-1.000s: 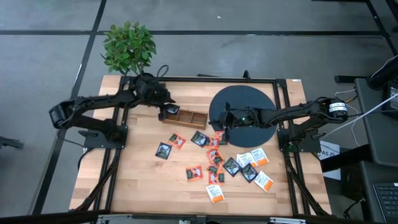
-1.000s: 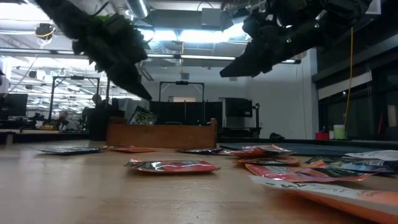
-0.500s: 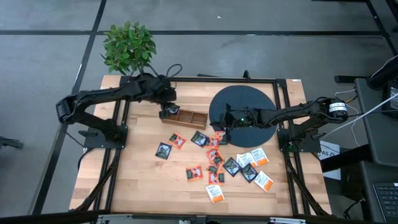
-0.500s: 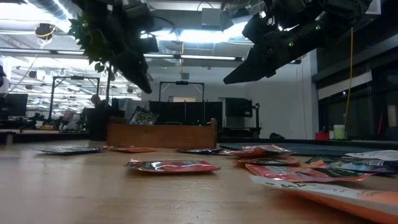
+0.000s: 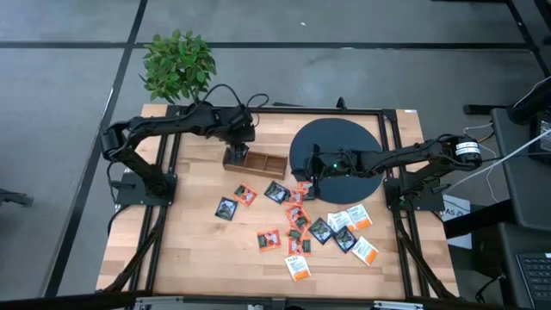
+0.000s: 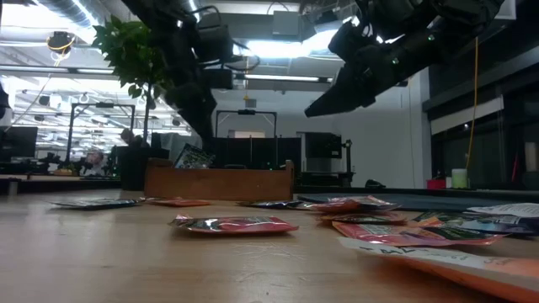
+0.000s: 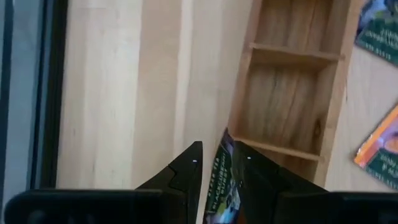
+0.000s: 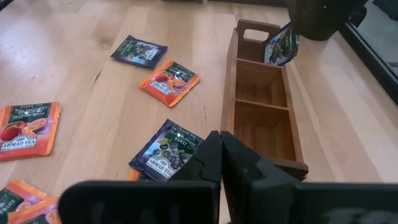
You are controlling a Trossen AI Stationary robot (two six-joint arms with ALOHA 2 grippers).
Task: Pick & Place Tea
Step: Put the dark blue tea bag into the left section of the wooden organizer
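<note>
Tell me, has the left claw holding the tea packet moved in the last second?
Yes. The left gripper turned and shifted slightly, staying over the wooden tray's end.

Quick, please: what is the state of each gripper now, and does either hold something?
Left gripper: part open, holding a dark tea sachet, over the wooden tray.
Right gripper: shut, holding nothing.

1 wooden tray (image 5: 256,162); 1 black disc (image 5: 344,138); 1 plant (image 5: 178,65); 2 arms
</note>
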